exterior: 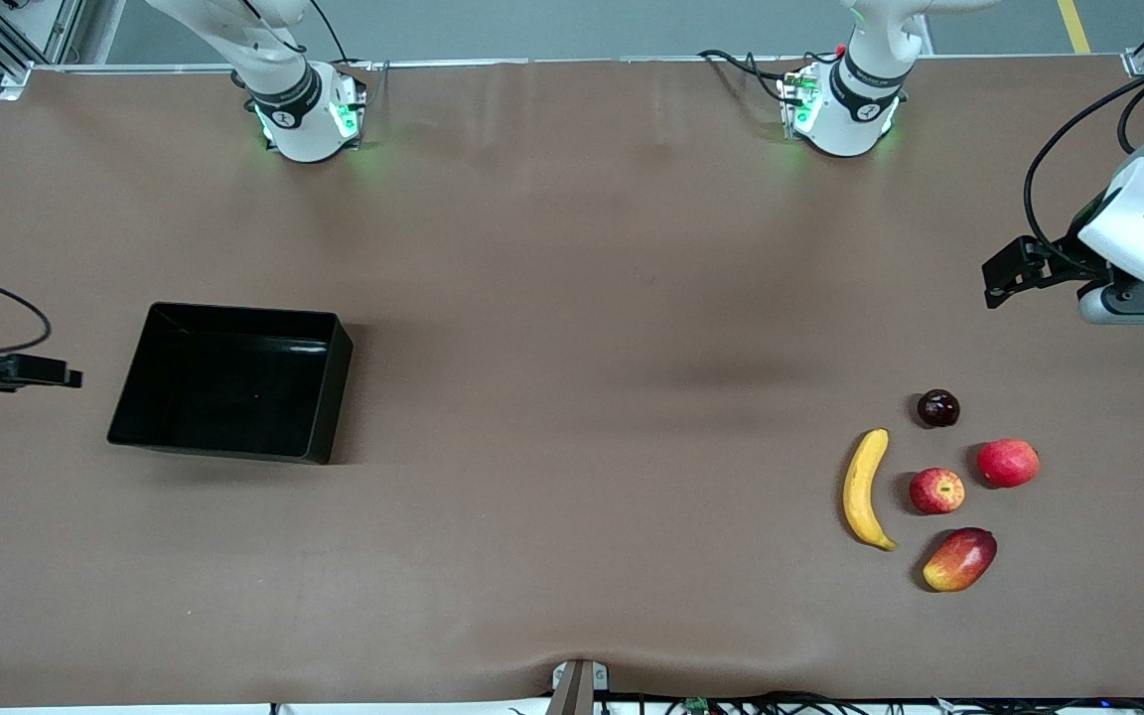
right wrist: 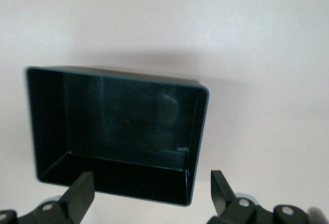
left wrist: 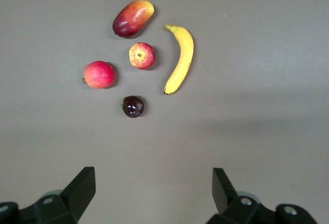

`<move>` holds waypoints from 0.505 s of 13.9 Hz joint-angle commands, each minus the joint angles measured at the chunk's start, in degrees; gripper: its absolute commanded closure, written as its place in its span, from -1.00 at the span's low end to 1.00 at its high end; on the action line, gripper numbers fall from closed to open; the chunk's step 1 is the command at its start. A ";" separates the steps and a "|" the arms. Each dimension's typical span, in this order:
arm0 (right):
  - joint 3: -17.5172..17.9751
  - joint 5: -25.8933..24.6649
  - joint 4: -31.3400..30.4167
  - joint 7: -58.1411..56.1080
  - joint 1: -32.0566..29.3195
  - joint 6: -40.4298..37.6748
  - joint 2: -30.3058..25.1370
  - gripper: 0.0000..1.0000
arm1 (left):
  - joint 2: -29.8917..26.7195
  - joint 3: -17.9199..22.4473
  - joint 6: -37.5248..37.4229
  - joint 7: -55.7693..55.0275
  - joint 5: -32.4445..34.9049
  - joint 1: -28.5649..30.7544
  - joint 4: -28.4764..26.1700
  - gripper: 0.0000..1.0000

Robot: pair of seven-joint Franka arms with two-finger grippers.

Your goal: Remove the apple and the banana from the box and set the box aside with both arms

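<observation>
box (exterior: 231, 383) empty, resting toward the right arm's end of the table, well apart from the fruit. banana (exterior: 865, 489) and apple (exterior: 936, 491) already out, lying side by side toward the left arm's end; from the apple, banana at 9 o'clock, pinkish-red fruit (exterior: 1008, 463) at about 2, dark plum (exterior: 938, 408) at 12, mango (exterior: 960, 559) at about 5.

right gripper (right wrist: 149, 190) spread wide and holding nothing, moving high above the table beside the box (rim visible between the fingers in its wrist view). left gripper (left wrist: 154, 188) likewise released and empty, up above bare table at about 2 o'clock from the fruit cluster, waiting.

looks nearly done, with only pulling clear left. risks from here: clipping the glossy rim with an open finger if it dips low, dragging or tipping the light bin; sweeping the left gripper low over the fruit and rolling the apple off toward the plum.
</observation>
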 commanded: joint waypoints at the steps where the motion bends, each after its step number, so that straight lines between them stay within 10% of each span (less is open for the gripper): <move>1: -0.15 -1.42 5.99 0.71 2.44 -4.75 0.32 -1.00 | -0.48 0.11 0.27 0.71 -0.35 0.30 0.04 -1.00; 7: -0.15 -1.34 5.13 18.90 9.92 -13.72 -9.60 -1.00 | -0.22 0.11 0.36 0.97 -0.35 0.13 0.57 -1.00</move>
